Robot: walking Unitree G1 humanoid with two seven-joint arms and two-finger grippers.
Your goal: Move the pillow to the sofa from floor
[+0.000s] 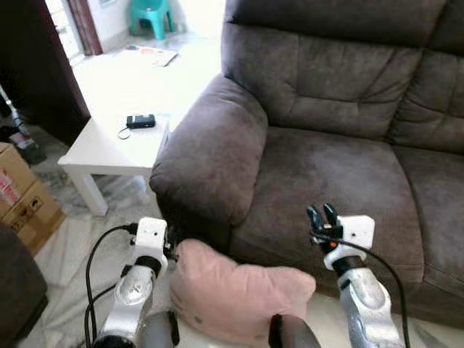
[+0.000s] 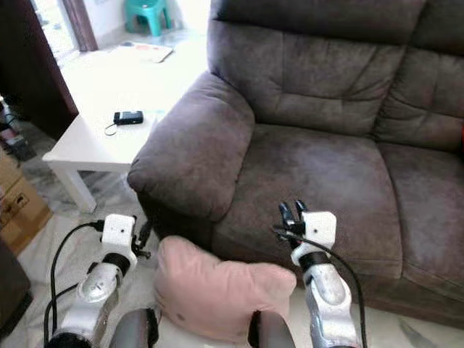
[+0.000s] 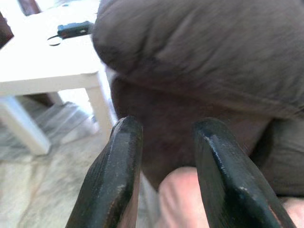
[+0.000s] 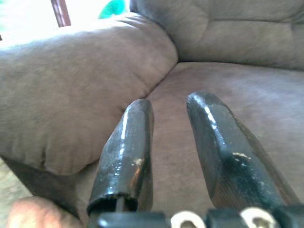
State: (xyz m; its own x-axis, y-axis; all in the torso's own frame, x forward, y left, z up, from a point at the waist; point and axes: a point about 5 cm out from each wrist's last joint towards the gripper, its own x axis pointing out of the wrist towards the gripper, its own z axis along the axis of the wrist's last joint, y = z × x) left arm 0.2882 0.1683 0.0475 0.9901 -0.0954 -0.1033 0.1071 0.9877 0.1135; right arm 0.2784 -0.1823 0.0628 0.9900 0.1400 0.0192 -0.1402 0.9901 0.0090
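A pink pillow (image 1: 239, 297) lies on the floor (image 1: 65, 275) against the front of the dark grey sofa (image 1: 341, 145), below its armrest. The left end effector (image 3: 164, 175) hovers at the pillow's 9 o'clock edge, fingers parted and empty. The right end effector (image 1: 322, 217) is raised at about 2 o'clock from the pillow, over the seat front, fingers slightly apart, gripping nothing. A white table (image 1: 109, 145) at 10 o'clock carries a small black device (image 1: 140, 121).

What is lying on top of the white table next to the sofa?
On the white table, beside the sofa armrest, lies one small black device with a thin cord. The table's near right corner is in view, with nothing on it.
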